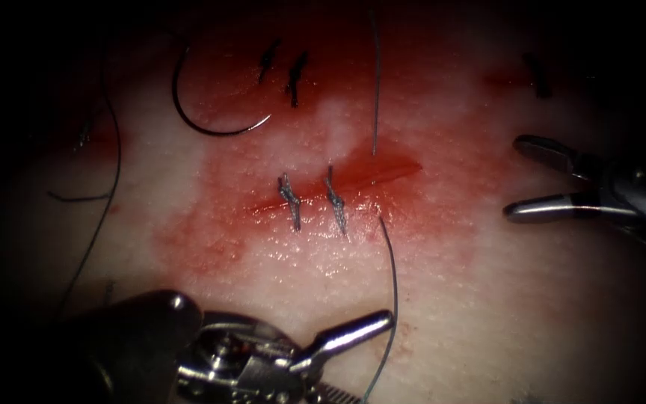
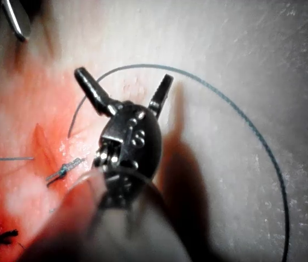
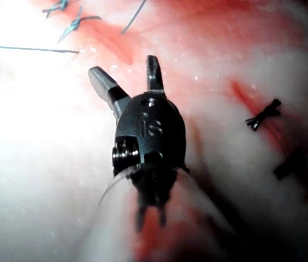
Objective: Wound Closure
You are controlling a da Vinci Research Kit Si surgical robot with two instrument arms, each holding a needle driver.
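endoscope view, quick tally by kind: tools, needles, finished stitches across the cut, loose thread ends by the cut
tools: 2, left tool and right tool, both open, holding nothing
needles: 1, needle lying free on the tissue
stitches across the cut: 2
thread ends: 2
total: 7

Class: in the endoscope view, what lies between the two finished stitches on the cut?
Between the left stitch and the right stitch lies a short stretch of the cut, wet with red fluid.
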